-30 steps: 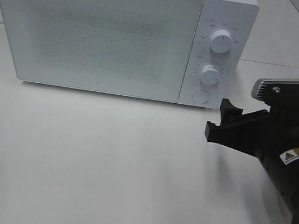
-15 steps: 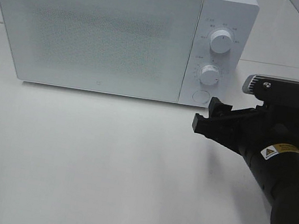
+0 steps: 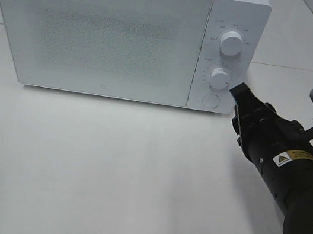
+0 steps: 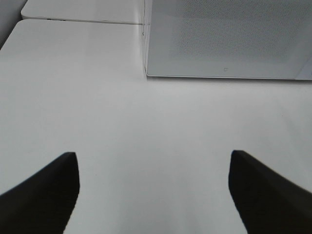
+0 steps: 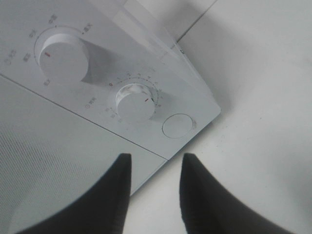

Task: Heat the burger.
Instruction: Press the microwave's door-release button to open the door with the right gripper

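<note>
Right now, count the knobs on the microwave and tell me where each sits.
2. The upper knob sits high on the microwave, on its right-hand control panel; the lower knob is just below it, above the round button. None appears hidden.

Left tool (image 4: 153, 152) fingers (image 4: 44, 195) wide apart above white table (image 4: 73, 73); microwave (image 4: 229, 39) stands on it ahead.

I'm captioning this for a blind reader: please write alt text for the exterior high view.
A black right gripper points at the control panel of a white microwave, its tip near the lower knob. The door is shut, and a white table fills the foreground.
</note>
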Motion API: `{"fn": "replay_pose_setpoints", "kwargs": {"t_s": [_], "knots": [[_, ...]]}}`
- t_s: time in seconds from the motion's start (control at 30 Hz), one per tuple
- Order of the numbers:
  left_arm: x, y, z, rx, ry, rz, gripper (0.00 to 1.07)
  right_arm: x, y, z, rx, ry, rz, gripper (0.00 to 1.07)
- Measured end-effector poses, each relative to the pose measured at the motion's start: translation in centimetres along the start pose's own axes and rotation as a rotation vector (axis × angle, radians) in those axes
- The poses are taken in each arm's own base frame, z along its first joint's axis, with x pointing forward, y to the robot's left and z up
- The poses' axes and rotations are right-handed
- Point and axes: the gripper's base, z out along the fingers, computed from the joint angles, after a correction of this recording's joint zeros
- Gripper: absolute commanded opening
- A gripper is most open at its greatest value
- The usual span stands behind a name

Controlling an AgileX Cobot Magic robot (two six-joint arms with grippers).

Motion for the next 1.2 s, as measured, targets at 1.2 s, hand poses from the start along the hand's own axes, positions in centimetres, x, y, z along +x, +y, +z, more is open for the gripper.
{"fn": "replay_pose_setpoints", "kwargs": {"t_s": [1.2], "knots": [[0.0,0.0,0.0,0.000,0.000,0.000,0.77,1.6,-0.9,3.5,0.149,0.003,0.575,0.00]]}}
